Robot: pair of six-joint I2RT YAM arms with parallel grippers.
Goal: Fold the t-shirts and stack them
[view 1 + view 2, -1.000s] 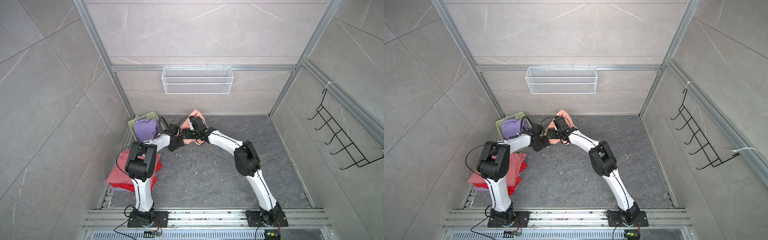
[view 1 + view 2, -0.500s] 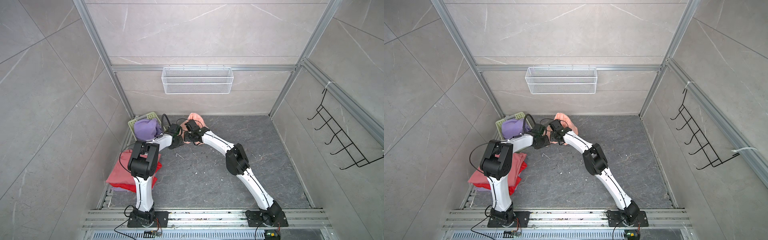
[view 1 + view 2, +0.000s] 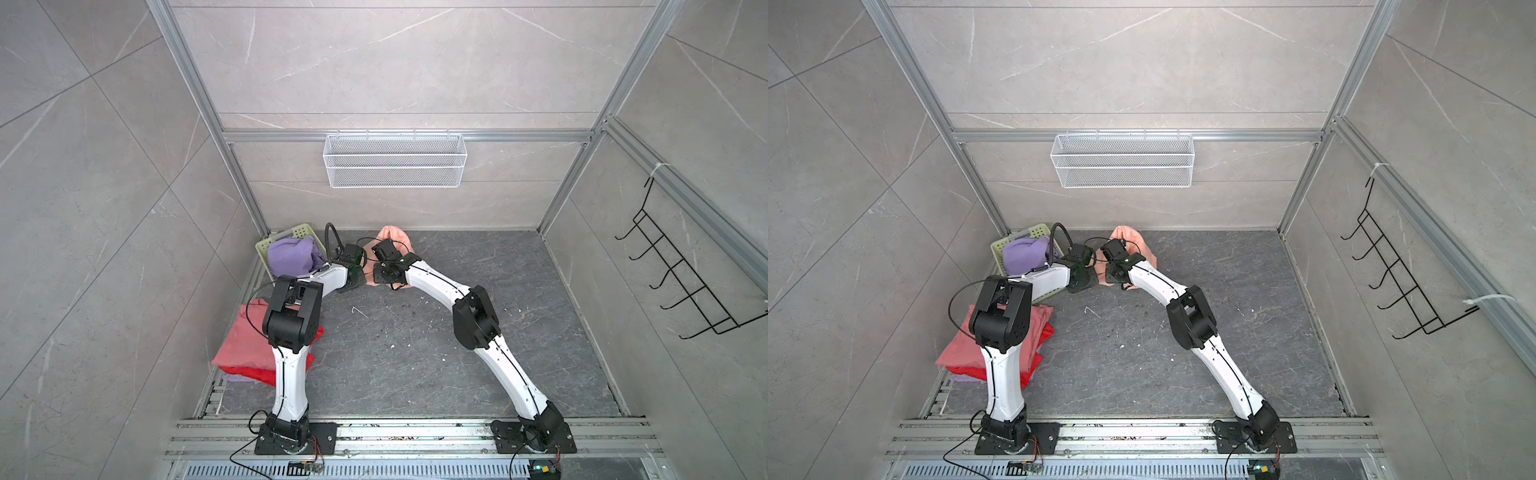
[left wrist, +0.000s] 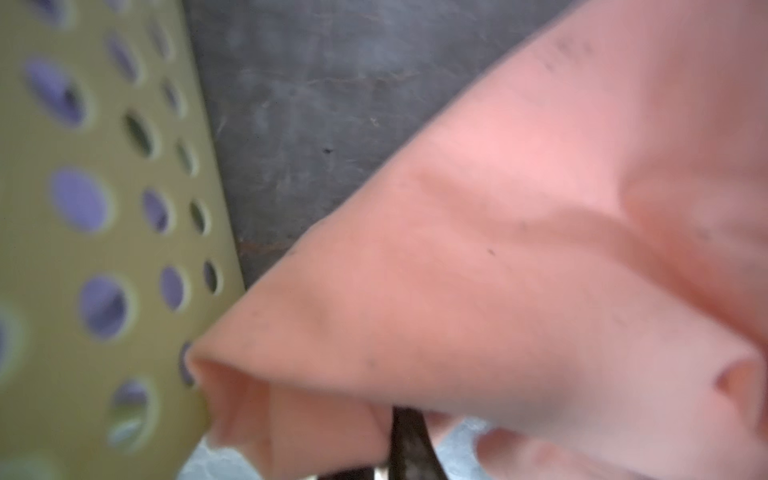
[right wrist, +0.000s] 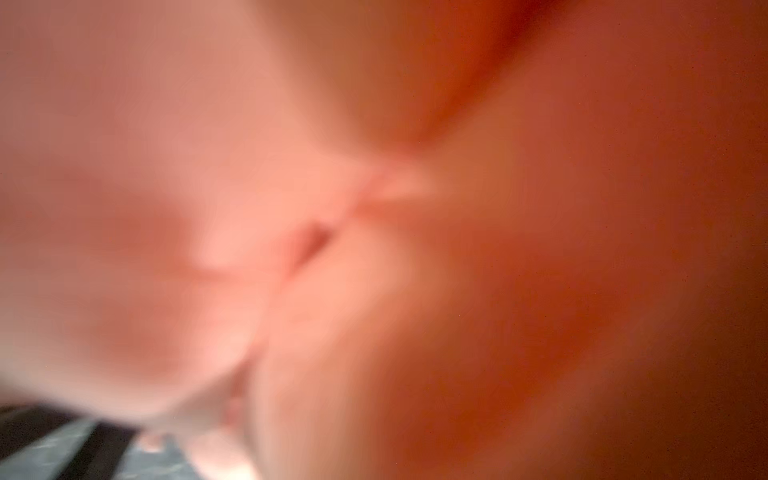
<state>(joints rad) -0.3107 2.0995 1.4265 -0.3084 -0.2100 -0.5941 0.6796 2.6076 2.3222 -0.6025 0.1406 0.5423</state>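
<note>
A peach-pink t-shirt (image 3: 394,240) (image 3: 1134,246) lies bunched at the back middle of the dark table (image 3: 415,340). My left gripper (image 3: 360,274) (image 3: 1086,279) and right gripper (image 3: 379,275) (image 3: 1111,276) meet at its front edge, both shut on its cloth. In the left wrist view the peach fabric (image 4: 498,270) drapes over the jaws, and only one dark finger (image 4: 409,440) shows. Peach cloth (image 5: 374,208) fills the right wrist view and hides the jaws. A lavender t-shirt (image 3: 291,255) sits crumpled in the green basket (image 3: 305,230). A dusty rose t-shirt (image 3: 245,340) tops a folded stack over a red one (image 3: 253,372).
The pale green perforated basket (image 4: 62,249) stands in the back left corner, close beside my left gripper. A white wire basket (image 3: 395,166) hangs on the back wall and a black hook rack (image 3: 685,291) on the right wall. The arm bases stand on the front rail (image 3: 415,432).
Both grippers have closed onto the peach-pink t-shirt. The right arm's elbow has swung to the left while its gripper stayed at the shirt.
</note>
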